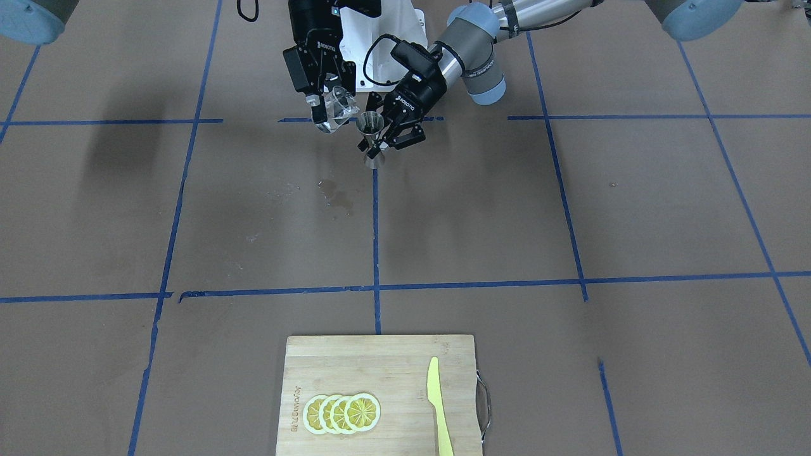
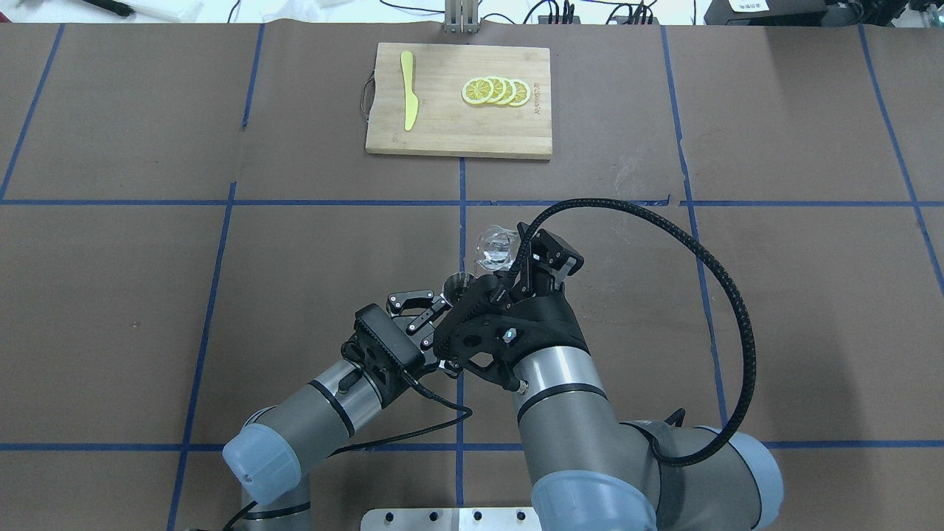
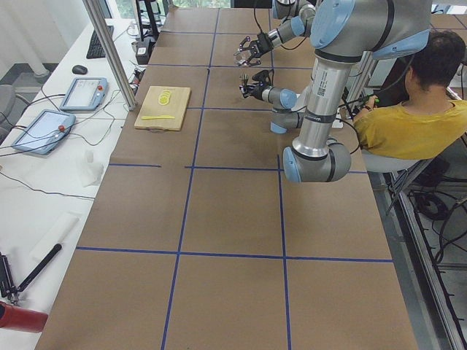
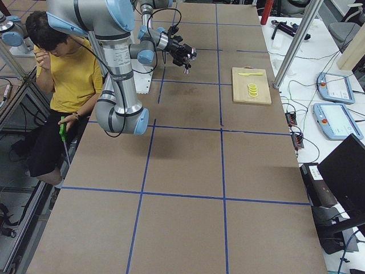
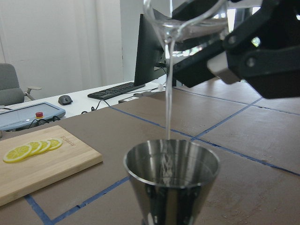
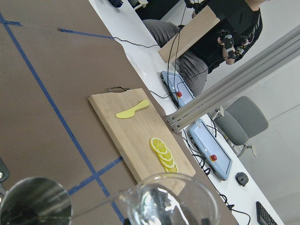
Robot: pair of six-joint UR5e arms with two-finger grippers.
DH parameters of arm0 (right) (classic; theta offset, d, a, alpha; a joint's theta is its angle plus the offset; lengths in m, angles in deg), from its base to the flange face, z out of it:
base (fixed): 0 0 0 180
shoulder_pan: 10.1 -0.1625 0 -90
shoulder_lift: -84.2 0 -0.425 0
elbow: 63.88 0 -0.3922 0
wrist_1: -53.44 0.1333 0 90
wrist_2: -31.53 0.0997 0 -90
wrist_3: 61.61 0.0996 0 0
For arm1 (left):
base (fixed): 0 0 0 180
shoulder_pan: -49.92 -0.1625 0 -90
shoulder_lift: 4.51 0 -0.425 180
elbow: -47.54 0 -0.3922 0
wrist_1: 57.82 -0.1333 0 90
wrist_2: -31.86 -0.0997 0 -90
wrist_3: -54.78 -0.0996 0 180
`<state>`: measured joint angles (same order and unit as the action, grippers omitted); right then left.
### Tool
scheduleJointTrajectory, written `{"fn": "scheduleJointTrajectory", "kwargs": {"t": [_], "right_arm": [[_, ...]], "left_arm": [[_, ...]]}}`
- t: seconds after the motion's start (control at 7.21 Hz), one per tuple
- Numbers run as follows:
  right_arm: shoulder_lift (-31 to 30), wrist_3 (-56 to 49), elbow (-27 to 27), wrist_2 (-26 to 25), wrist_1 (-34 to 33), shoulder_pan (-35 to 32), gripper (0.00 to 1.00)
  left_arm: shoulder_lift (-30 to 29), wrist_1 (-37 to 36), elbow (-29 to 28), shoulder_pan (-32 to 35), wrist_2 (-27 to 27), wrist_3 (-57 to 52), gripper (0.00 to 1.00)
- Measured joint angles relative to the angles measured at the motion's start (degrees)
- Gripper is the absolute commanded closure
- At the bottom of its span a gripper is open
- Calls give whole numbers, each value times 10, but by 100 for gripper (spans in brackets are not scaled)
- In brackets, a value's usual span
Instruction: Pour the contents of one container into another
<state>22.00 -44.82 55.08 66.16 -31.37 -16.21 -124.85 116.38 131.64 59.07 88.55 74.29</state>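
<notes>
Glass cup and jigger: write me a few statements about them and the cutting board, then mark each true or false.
1. The glass cup is tilted, and a thin stream runs from it into the jigger. True.
2. The left pincer holds the glass cup. False: the right pincer holds the cup, and the left one grips the jigger.
3. The jigger lies on its side. False: it stands upright in the pincer, open mouth up.
4. Four lemon slices overlap in a row on the cutting board. True.
5. The yellow knife rests on top of the lemon slices. False: it lies on the board apart from them, near the handle side.
</notes>
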Motion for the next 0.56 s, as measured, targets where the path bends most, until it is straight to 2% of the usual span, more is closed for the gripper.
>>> {"fn": "scheduleJointTrajectory", "kwargs": {"t": [0.56], "right_arm": [[4, 0, -2, -1, -9, 1, 100]], "left_arm": [[-4, 0, -1, 0, 0, 0, 100]]}}
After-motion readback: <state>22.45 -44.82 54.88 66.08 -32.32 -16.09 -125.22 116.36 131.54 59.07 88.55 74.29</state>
